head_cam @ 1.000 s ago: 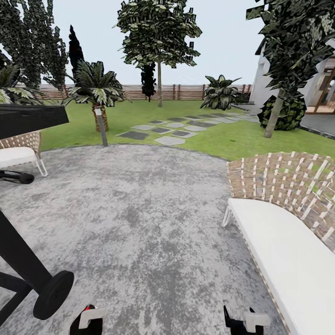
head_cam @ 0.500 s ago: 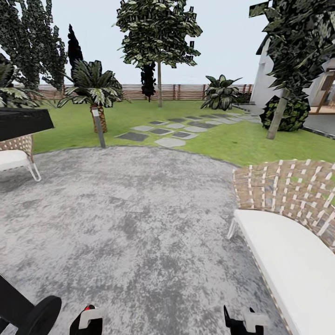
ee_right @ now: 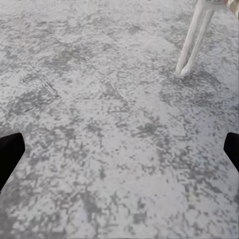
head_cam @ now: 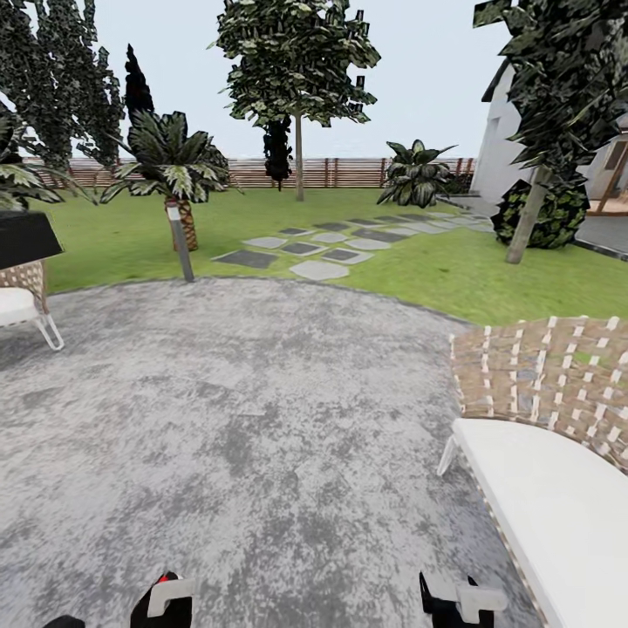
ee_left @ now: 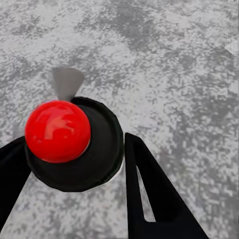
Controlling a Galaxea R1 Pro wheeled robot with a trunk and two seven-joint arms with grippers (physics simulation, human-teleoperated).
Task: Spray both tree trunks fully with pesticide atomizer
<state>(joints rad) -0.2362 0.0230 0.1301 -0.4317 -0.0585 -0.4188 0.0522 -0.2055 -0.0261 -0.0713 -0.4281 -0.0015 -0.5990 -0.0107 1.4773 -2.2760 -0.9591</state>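
Two end effectors sit at the frame's bottom edge: the left end effector (ee_left: 74, 164) is clenched around a red-capped black atomizer (ee_left: 64, 139), the right end effector (ee_right: 119, 149) is released above grey paving (head_cam: 262, 419).

Mottled grey paving (head_cam: 262, 419) under wicker sofa (head_cam: 549, 453) and wicker chair (head_cam: 22, 301).

A home garden with a paved patio.

Mottled grey paving (head_cam: 244, 419) met a green lawn (head_cam: 419, 262) crossed by stepping stones (head_cam: 318, 269), ringed by a slatted wooden fence (head_cam: 340, 172), with trees (head_cam: 297, 78), a palm (head_cam: 174, 170), woven chairs (head_cam: 558, 436) and a house wall (head_cam: 501, 139).
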